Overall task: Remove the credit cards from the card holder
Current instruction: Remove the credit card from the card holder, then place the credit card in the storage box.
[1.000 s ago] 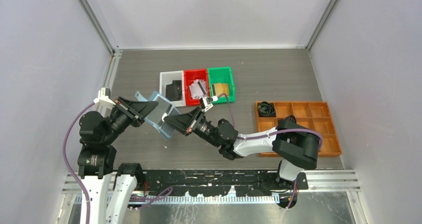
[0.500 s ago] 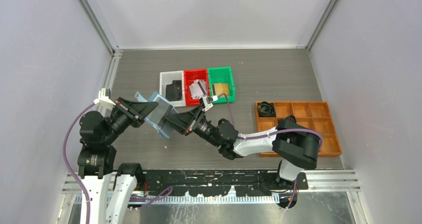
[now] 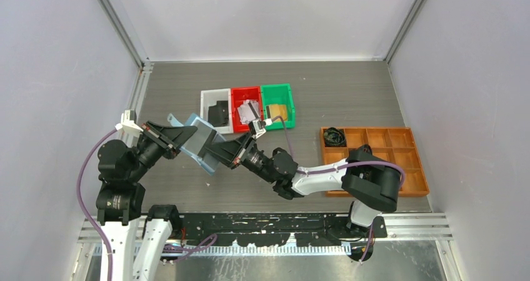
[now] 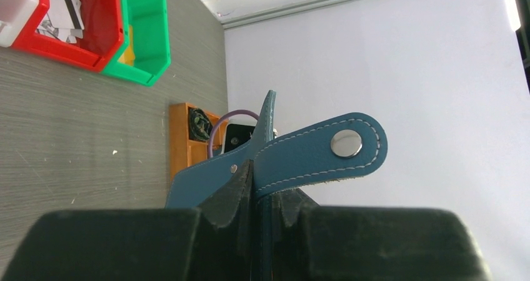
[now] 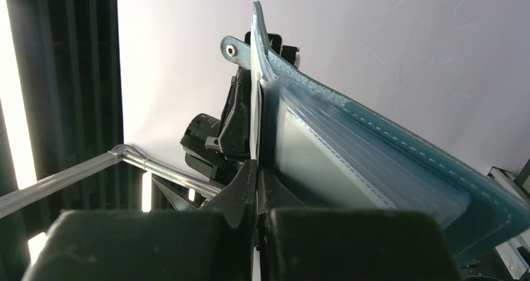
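Softness, flop expected of card holder [image 3: 199, 142], hanging midair left of centre, clamped tight in left gripper [image 3: 186, 137]. Right gripper [image 3: 214, 150] pinched on thin credit card [image 5: 253, 125] edge; likely stiff, slick, light, so grip deep.

It has the look of a robotics lab test cell. Plain white panel walls [image 3: 262, 19] in bare aluminium framing rails [image 3: 119, 25] box in a grey wood-grain worktop [image 3: 350, 93]. Two black-and-white robot arms, left [image 3: 119, 168] and right [image 3: 369, 181], are bolted to a scuffed black base rail [image 3: 262, 221].
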`<state>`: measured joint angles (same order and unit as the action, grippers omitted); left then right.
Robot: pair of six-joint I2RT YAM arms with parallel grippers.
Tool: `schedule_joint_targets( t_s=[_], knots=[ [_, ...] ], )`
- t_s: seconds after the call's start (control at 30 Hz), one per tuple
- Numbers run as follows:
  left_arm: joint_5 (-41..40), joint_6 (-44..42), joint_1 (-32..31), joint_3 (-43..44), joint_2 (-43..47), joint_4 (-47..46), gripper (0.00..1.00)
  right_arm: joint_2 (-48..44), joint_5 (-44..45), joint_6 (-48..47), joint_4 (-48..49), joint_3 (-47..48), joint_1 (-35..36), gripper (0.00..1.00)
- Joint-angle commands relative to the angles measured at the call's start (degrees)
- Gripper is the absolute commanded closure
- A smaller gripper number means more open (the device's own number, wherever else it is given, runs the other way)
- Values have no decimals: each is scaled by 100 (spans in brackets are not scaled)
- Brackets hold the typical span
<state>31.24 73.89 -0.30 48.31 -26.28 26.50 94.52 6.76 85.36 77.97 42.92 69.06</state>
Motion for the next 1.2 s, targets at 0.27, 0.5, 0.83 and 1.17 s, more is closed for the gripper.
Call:
schedule_joint_targets(
  t_s=[0.27, 0.5, 0.83, 1.17],
  knots=[
    [-23, 2, -19, 462, -111, -600, 100, -463, 241, -6, 398, -770, 29, 99],
    [-21, -236, -18, 598, -166, -651, 100, -1202, 433, -208, 334, -1523, -55, 99],
    [712, -488, -22, 644, -241, -939, 100, -3262, 39, -556, -2094, -1895, -956, 99],
    [1503, -2142, -23, 1675, -525, 60, 100, -2668, -1993, -2924, -7230, 1006, -2574, 99]
  ],
)
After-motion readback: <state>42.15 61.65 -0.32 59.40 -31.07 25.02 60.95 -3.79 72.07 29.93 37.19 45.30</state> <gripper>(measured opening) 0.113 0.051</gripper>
